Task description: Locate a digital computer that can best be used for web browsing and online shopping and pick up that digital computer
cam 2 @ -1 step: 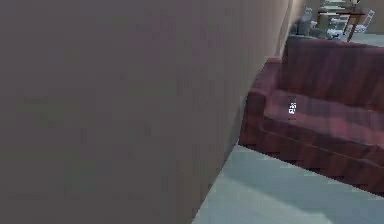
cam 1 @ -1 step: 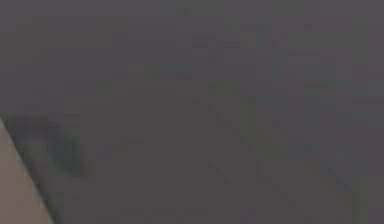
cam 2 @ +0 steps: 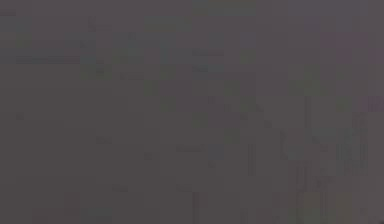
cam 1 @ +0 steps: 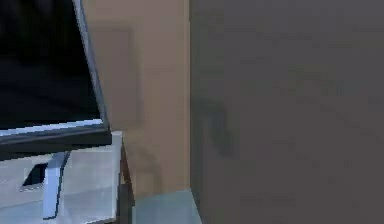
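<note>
Grey wall [cam 1: 290,110] stood close right; turning risked scraping it or the left dark screen [cam 1: 45,60]. The gripper's state couldn't be told.

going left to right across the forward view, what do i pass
dark screen → tan wall → grey wall

Dark screen [cam 1: 40,60] on grey table [cam 1: 97,172].

Pale table [cam 1: 95,175] stands by tan wall [cam 1: 150,70], grey wall [cam 1: 290,100] beside.
</note>
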You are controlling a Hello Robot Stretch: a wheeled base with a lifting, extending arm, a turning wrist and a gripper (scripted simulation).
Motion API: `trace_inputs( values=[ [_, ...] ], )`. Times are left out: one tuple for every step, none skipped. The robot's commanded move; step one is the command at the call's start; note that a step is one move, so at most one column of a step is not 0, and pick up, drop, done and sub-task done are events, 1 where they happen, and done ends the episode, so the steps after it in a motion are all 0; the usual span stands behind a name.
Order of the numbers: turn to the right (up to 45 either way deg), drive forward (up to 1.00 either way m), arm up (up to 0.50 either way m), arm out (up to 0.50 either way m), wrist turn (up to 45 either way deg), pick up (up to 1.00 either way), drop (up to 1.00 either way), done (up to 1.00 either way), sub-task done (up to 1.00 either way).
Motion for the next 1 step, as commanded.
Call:
trace_inputs(
  values=[
    [-45.0,0.0,0.0,0.0,0.0,0.0,0.0,0.0,0.0]
  ],
)
